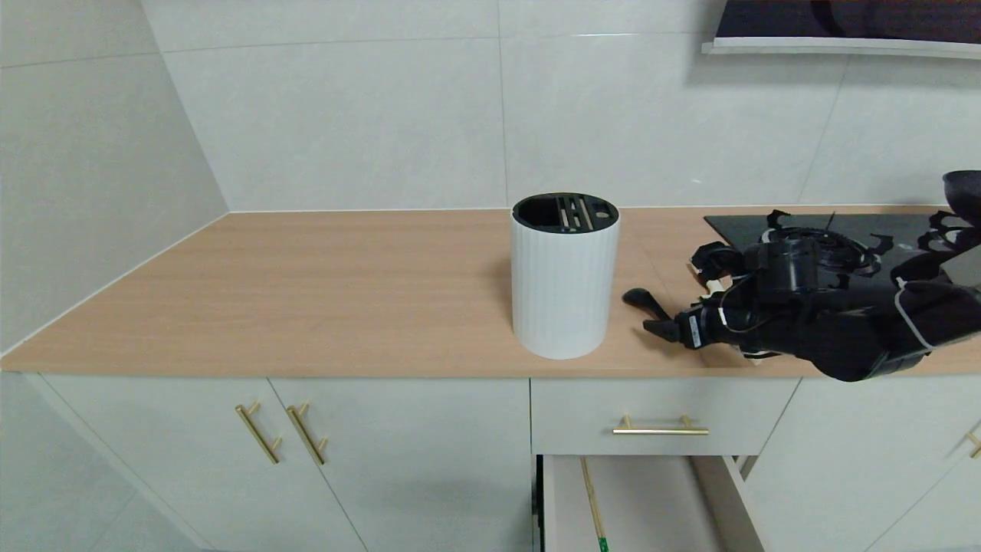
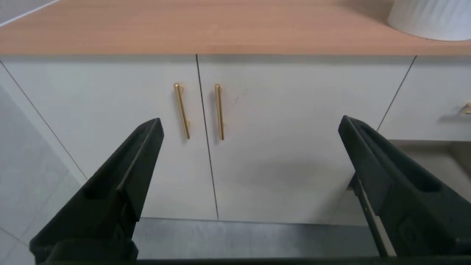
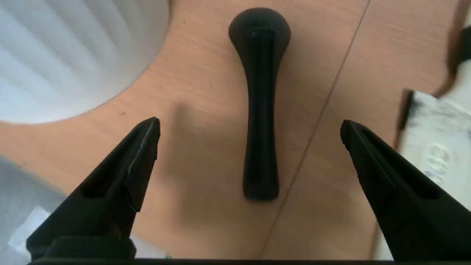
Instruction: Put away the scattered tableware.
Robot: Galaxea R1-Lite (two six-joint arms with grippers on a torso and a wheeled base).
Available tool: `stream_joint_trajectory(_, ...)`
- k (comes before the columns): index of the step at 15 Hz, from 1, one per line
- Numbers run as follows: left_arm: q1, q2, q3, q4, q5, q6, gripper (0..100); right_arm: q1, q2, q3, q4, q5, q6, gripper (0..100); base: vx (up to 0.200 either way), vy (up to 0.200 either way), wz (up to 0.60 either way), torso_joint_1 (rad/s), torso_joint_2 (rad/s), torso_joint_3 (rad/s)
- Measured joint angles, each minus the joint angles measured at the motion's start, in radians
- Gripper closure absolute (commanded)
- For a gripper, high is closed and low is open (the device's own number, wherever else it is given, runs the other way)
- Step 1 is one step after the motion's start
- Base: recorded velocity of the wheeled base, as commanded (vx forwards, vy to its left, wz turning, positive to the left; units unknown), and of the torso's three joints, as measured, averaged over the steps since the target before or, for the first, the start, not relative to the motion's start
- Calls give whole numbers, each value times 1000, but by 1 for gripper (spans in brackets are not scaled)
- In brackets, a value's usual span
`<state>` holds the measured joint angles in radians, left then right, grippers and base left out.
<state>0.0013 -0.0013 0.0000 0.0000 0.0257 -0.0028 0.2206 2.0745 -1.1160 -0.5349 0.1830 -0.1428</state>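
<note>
A black utensil [image 1: 646,301] with a rounded end lies flat on the wooden counter [image 1: 345,291], just right of the white ribbed holder [image 1: 565,277] with a black slotted top. My right gripper [image 1: 678,303] hovers low over the counter, open, its fingers standing either side of the utensil [image 3: 257,103] without touching it; the holder's wall [image 3: 70,51] is close beside one finger. My left gripper [image 2: 250,125] is open and empty, held below counter height in front of the cabinet doors, with the holder's base [image 2: 434,18] showing at the counter's edge.
A black cooktop [image 1: 828,230] and a dark pot [image 1: 962,188] lie at the counter's right end. Below the counter a drawer [image 1: 690,498] stands pulled out with chopsticks [image 1: 591,494] inside. Gold handles [image 2: 199,110] mark the cabinet doors. The counter's left half is bare wood.
</note>
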Motion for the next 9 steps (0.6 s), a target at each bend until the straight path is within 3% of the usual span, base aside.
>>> stream_joint_trajectory(9,0,0,0,0,0,0,0,0,79,-30,-57,-5,5,0,0,0,0,0,0,0)
